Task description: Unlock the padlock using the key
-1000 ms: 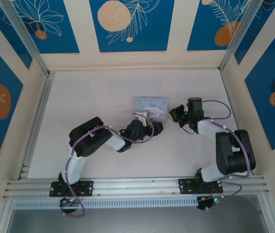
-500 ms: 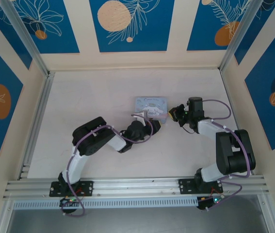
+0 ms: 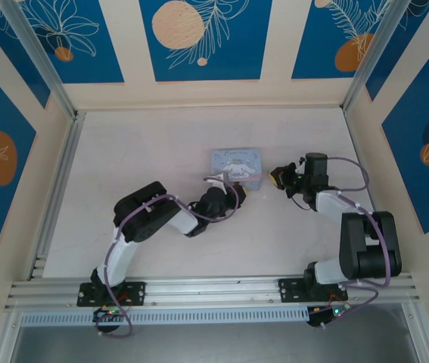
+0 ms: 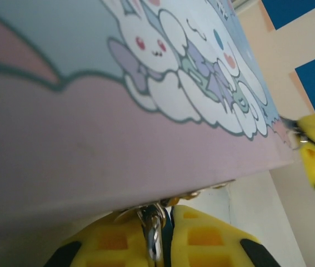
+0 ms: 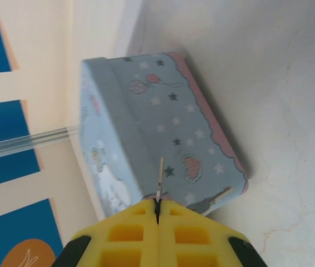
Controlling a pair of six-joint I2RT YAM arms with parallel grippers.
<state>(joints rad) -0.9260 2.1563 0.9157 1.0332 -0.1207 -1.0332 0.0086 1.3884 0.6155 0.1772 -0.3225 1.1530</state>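
Note:
The light-blue cartoon tin [image 3: 237, 162] lies mid-table. At its near edge my left gripper [image 3: 240, 193] is shut on the padlock [image 4: 152, 229]. The padlock's silver shackle and dark blue body are pinched between the yellow fingers [image 4: 213, 239], under the tin's hasp; the left gripper [image 4: 163, 216] presses against the tin's side [image 4: 118, 144]. To the tin's right, my right gripper [image 3: 275, 179] is shut on the key [image 5: 159, 177]. Its thin blade sticks out of the closed right gripper [image 5: 158, 203] and points at the tin's starred side [image 5: 163, 133], short of touching it.
The white table [image 3: 146, 151] is walled at the back and sides by cream and blue panels [image 3: 203, 38]. An aluminium rail [image 3: 214, 287] runs along the near edge by the arm bases. Open tabletop lies left of the tin.
My left gripper's fingers have closed on the padlock at the tin's near edge. The right wrist has shifted slightly right, still holding the key.

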